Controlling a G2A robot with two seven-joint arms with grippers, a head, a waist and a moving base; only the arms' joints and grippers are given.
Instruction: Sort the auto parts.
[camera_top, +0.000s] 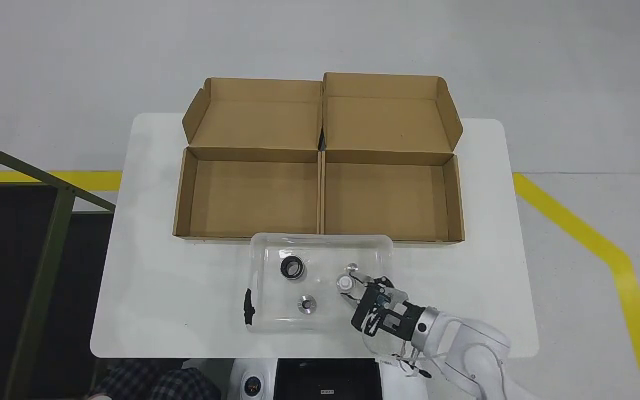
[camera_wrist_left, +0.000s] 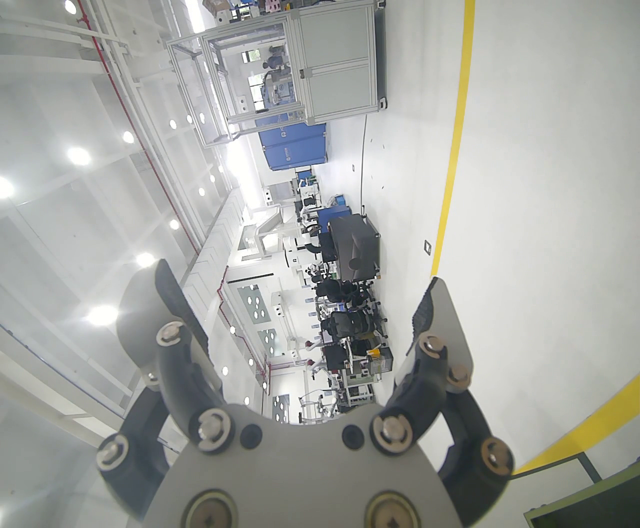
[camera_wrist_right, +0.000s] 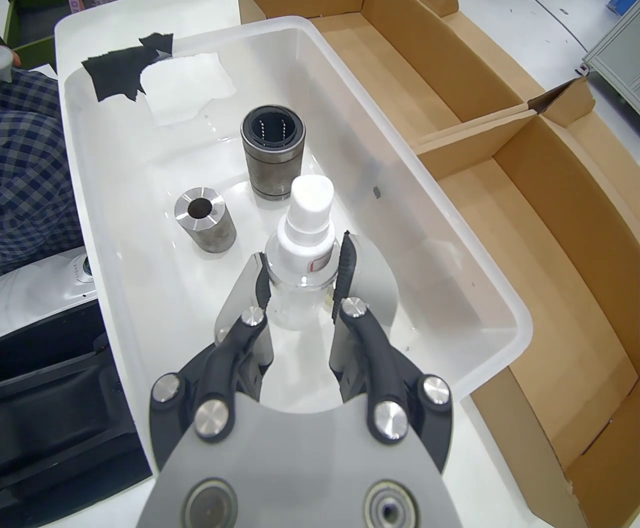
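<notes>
Low in the middle of the top view, on the white surface, the right gripper is opening around a small spray bottle standing in the clear bin, right of a bearing and a metal sleeve. Two open cardboard boxes lie just above. The left gripper is spread wide.

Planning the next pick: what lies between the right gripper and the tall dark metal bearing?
A clear spray bottle with a white cap, upright, in the right wrist view.
</notes>
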